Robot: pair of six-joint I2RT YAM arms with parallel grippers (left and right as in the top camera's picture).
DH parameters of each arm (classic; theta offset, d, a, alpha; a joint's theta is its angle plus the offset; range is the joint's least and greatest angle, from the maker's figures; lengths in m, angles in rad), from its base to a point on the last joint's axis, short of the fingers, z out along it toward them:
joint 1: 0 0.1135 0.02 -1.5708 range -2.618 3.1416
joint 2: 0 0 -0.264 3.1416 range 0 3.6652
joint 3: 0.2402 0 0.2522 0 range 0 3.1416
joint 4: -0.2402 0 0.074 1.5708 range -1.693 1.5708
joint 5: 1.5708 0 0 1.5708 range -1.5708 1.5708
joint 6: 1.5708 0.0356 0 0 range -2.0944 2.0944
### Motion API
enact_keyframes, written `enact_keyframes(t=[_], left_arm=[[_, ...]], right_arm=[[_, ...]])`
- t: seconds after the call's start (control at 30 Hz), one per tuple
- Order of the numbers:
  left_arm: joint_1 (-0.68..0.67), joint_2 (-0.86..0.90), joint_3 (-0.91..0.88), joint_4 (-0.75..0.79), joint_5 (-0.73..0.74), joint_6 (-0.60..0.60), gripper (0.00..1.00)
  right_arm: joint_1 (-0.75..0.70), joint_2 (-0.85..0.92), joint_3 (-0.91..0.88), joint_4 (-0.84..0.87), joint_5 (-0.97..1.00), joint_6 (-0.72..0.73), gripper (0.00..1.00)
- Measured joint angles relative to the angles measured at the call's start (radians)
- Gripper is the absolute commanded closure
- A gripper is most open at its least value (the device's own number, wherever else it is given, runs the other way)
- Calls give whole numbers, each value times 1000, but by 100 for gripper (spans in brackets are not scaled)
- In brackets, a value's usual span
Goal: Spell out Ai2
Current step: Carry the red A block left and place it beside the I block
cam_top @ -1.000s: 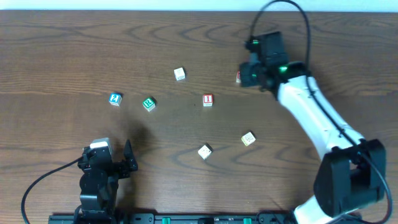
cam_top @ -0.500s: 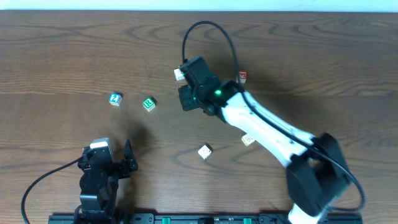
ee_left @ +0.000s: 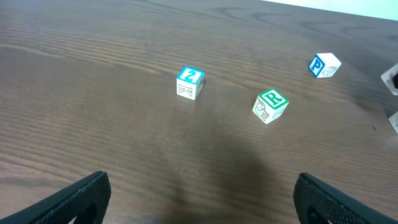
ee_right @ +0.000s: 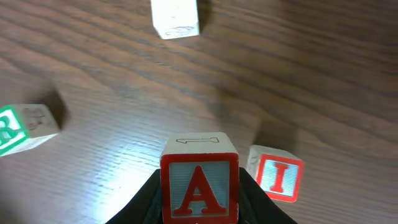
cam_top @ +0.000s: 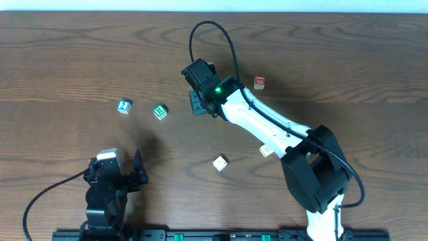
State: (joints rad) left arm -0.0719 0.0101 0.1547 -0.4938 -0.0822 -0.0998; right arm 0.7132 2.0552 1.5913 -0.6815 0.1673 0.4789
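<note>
My right gripper (ee_right: 200, 208) is shut on a red "A" block (ee_right: 200, 186) and holds it low over the wood table. A red "I" block (ee_right: 275, 174) stands just to its right, a small gap apart. In the overhead view the right gripper (cam_top: 198, 104) is at the table's centre and the arm hides the "I" block. The blue "2" block (cam_top: 124, 106) lies at the left and also shows in the left wrist view (ee_left: 189, 83). My left gripper (ee_left: 199, 199) is open and empty near the front left (cam_top: 138, 171).
A green "R" block (cam_top: 160, 112) lies right of the "2" block. A blue "P" block (ee_left: 324, 65) sits further back. A red block (cam_top: 259, 82) is at the back right. Two pale blocks (cam_top: 220, 163) (cam_top: 267, 150) lie in front of the right arm.
The right arm has swung left from the back right to the table's centre, carrying the "A" block. It now covers the "I" block in the overhead view. The left arm has not moved.
</note>
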Motion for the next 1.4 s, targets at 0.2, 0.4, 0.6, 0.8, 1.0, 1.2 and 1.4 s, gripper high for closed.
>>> enact_keyframes(t=[0.2,0.4,0.6,0.8,1.0,1.2,1.4], left_arm=[[0,0,0,0,0,0,5],[0,0,0,0,0,0,5],[0,0,0,0,0,0,5],[0,0,0,0,0,0,5],[0,0,0,0,0,0,5],[0,0,0,0,0,0,5],[0,0,0,0,0,0,5]], right_arm=[[10,27,0,-10,16,15,74],[13,50,0,-16,17,19,74],[13,78,0,-24,18,19,74],[14,89,0,-39,18,34,75],[15,91,0,-44,21,71,73],[17,91,0,-40,26,97,66],[17,100,0,-40,27,109,64]])
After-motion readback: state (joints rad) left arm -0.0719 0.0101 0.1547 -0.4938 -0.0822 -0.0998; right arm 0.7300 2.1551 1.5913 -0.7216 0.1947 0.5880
